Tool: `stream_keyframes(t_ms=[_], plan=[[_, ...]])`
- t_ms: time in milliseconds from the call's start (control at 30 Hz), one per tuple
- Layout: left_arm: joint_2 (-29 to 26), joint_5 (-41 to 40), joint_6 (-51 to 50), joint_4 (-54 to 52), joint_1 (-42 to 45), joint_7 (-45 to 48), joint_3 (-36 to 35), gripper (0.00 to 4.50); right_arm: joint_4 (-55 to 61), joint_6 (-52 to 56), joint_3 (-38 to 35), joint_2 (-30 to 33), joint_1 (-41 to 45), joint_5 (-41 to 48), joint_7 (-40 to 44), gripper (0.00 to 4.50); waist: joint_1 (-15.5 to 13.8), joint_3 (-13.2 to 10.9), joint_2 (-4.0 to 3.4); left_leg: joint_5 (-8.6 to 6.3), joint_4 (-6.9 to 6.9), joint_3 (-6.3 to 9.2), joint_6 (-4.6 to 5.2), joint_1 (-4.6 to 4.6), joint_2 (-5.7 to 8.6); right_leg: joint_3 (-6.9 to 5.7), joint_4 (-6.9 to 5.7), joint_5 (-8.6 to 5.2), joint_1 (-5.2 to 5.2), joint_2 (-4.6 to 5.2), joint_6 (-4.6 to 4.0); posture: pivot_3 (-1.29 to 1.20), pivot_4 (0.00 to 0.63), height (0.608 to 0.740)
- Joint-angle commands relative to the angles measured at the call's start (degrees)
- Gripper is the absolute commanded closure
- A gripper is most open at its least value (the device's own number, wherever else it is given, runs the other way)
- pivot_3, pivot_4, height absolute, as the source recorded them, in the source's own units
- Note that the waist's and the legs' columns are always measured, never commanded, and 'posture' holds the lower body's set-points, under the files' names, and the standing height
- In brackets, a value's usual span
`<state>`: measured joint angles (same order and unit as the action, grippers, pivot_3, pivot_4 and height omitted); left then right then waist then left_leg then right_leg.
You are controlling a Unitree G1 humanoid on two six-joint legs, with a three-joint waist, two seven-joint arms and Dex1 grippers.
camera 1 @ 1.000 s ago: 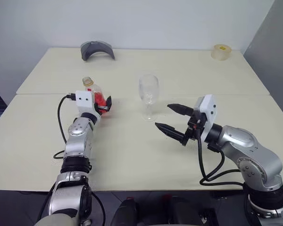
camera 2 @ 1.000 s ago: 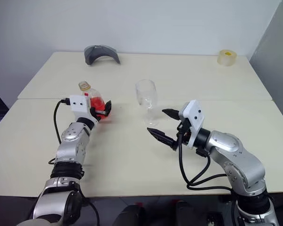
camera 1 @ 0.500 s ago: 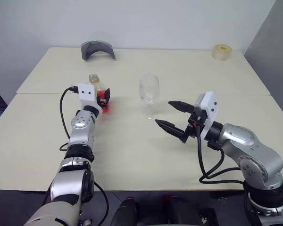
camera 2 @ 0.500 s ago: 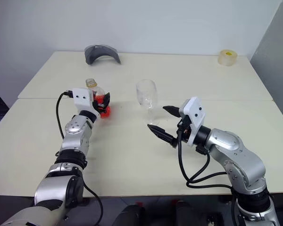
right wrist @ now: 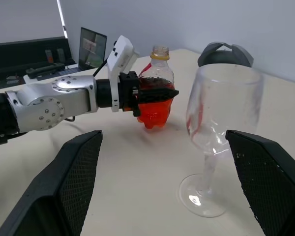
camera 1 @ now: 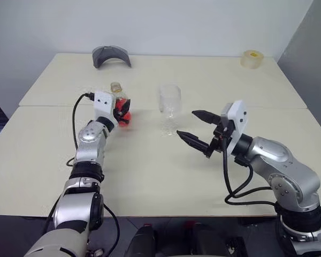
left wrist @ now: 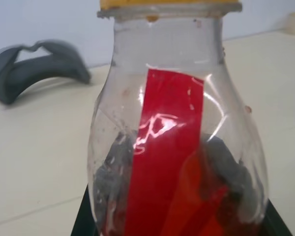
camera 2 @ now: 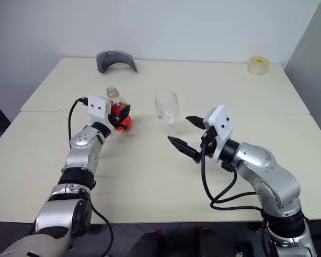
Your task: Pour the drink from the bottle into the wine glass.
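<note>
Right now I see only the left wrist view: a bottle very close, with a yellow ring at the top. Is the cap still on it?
Observer: No. In the right wrist view the bottle has an open mouth; only the yellow ring sits on the neck.
Operator: Is the left gripper closed on it?
Observer: Yes, the left gripper is shut on the bottle's body, and the bottle is upright.
Operator: Where is the wine glass?
Observer: The wine glass stands on the table to the bottle's right, apart from it.
Operator: And the other arm?
Observer: The right gripper is open, just right of the glass, not touching it.
</note>
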<state>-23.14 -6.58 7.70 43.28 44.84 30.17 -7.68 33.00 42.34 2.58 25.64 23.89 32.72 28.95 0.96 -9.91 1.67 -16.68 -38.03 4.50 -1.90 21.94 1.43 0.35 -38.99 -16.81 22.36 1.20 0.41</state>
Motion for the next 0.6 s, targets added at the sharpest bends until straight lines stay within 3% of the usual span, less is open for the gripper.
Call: stream_keyframes(t_ms=[33,400,600], plan=[[-3.3,0.91,1.49,-4.69,5.32,7.35,3.04,3.19,-1.83,1.26,-3.34,-1.3,3.49,1.18,-2.82,0.2,0.01,0.0,0.01,0.0,0.0,0.02,0.0,0.01,0.0,-0.02,0.0,0.0,0.01,0.0,0.0,0.0,0.15,0.74],[-6.64,9.16,15.88,6.12,17.13,13.17,10.48,3.19,-9.06,1.37,-1.27,-4.54,10.91,-0.88,-4.12,0.2,0.53,-0.01,0.0,0.0,0.02,-0.1,0.01,0.1,0.02,0.1,-0.02,0.0,0.17,0.0,-0.01,0.0,0.15,0.74],[-8.07,13.91,23.97,14.09,22.16,12.74,13.43,3.19,-11.1,1.07,-0.54,-5.13,12.69,-1.79,-3.78,0.2,0.8,0.0,0.01,0.02,-0.32,-0.23,0.0,1.03,0.06,0.23,-0.58,0.01,1.25,0.0,-0.02,0.0,0.15,0.74]])
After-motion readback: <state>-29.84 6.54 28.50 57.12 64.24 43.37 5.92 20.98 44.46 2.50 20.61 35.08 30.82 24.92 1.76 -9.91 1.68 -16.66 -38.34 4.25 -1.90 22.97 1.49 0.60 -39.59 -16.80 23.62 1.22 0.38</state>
